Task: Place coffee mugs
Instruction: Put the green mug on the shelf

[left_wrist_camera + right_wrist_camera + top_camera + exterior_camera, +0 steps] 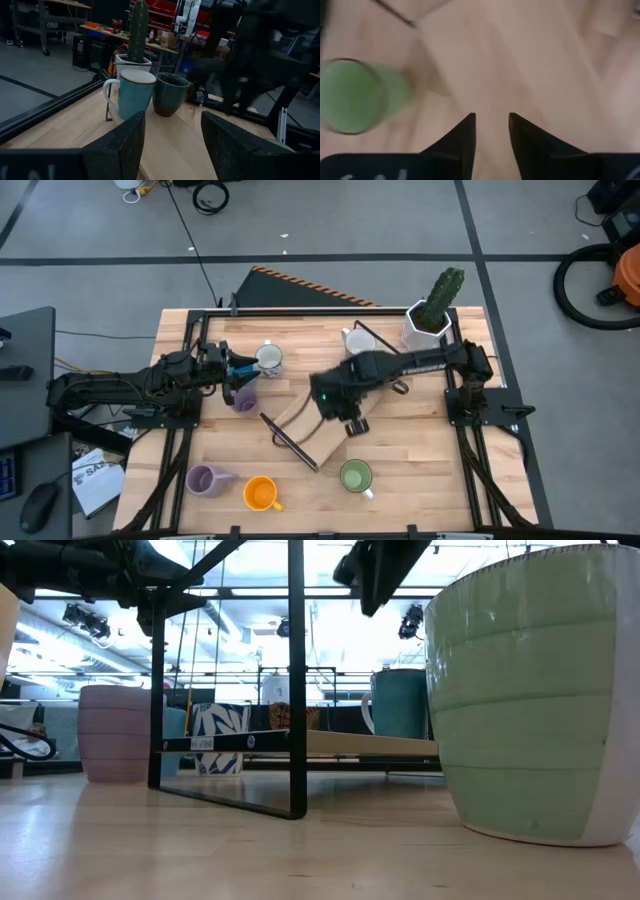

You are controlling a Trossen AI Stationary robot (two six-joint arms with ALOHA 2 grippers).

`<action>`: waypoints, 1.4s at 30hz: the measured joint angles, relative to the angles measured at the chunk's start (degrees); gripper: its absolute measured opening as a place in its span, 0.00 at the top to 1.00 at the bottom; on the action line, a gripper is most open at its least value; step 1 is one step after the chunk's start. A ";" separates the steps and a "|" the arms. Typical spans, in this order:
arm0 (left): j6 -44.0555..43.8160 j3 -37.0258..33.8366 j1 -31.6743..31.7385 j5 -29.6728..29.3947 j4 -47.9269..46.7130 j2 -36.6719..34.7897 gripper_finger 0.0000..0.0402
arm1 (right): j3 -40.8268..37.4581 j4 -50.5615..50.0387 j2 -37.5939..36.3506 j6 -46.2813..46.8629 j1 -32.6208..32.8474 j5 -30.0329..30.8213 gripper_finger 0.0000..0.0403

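In the high view, a green mug (355, 476), an orange mug (260, 494) and a lavender mug (205, 480) stand upright near the table's near edge. A second lavender mug (243, 397) and a white patterned mug (268, 358) stand by my left gripper (243, 375), which is open and holds nothing (172, 125). The left wrist view shows a blue mug (134, 95) and a dark mug (171, 94) standing on a wooden board. My right gripper (352, 425) hangs over the table's middle, open (492, 125), pointing down, with the green mug (355, 95) off to one side.
A wooden rack with a black metal frame (300, 430) lies across the table's middle, under the right arm. A white pot with a cactus (432, 315) stands at the far right corner. Bare wood lies on the near right. In the low view the green mug (530, 700) fills the right side.
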 joint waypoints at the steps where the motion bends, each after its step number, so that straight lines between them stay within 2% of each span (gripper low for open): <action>1: 0.02 0.00 0.00 0.00 0.00 0.00 0.50 | 0.00 0.06 0.01 0.65 1.11 -0.43 0.67; 9: 4.82 0.00 0.02 0.00 4.45 -0.13 0.50 | -1.25 3.27 0.01 4.42 7.43 -0.11 0.47; 13: 9.34 0.00 0.01 -0.26 7.16 -0.15 0.50 | -4.32 5.79 0.01 4.60 8.53 -0.45 0.42; 20: 16.80 0.00 0.02 -6.10 10.24 -0.11 0.50 | -7.75 9.17 0.05 4.65 10.19 -2.48 0.43; 26: 20.02 0.00 0.02 -9.71 12.65 -0.11 0.50 | -9.77 13.02 0.05 10.56 12.18 -3.48 0.45; 34: 19.12 0.00 0.00 -9.70 12.96 0.00 0.50 | -12.13 15.38 0.09 15.99 15.41 2.94 0.45; 42: 9.96 0.00 0.00 -9.66 12.44 0.00 0.50 | -17.02 16.18 0.05 15.46 17.72 6.19 0.46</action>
